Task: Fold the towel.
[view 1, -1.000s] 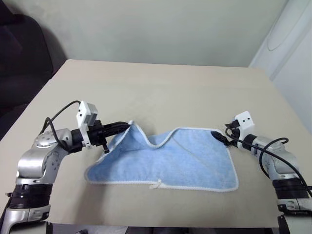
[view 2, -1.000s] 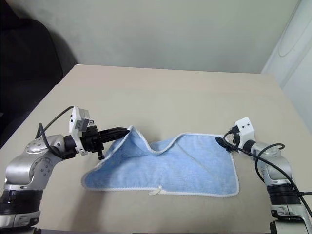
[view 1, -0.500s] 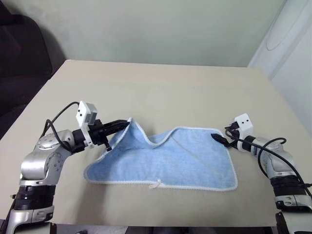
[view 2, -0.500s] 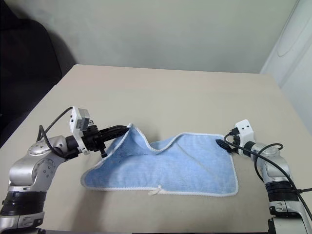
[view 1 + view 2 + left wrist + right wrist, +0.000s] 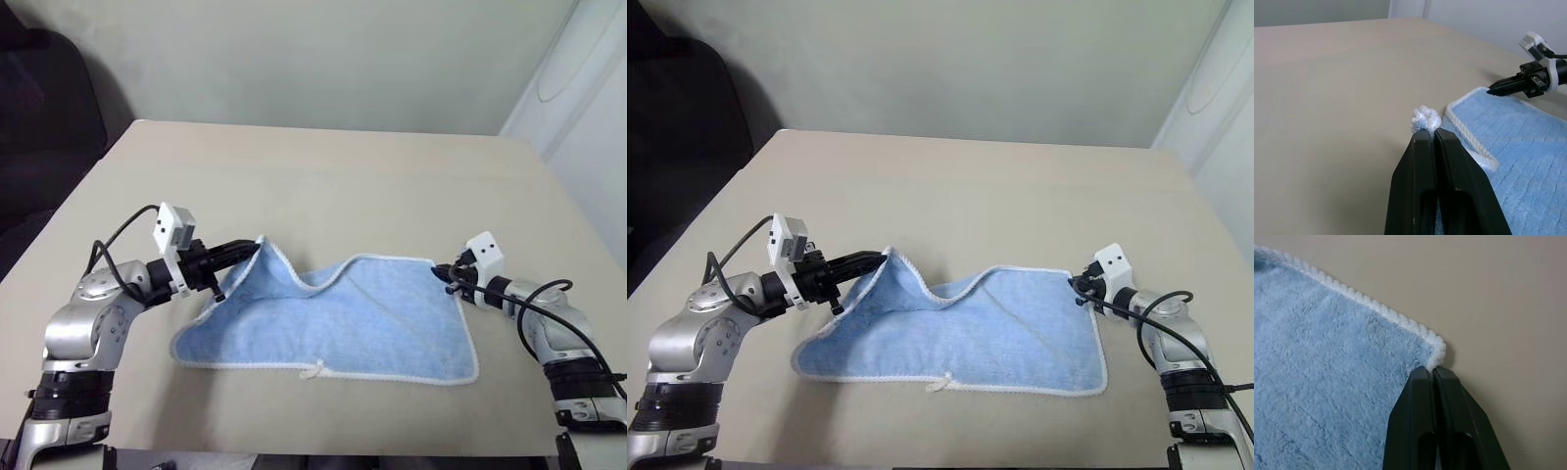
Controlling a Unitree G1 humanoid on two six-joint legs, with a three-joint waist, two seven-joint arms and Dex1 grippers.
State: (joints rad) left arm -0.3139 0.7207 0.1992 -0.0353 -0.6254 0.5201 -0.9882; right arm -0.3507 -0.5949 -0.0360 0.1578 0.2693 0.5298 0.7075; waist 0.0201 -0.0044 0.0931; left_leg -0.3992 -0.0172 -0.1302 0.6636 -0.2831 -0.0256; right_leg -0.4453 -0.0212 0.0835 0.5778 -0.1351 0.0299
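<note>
Beige table: towel far corners pinched in closed left fingers, right fingers.

left gripper pinching towel corner | right gripper at far corner

the towel is soft, fuzzy light-blue terry cloth with a ropy whitish stitched edge. the surface looks smooth and matt beige. the fingers are smooth black plastic.

Head cameras overlook table; wrist cameras close.
</note>
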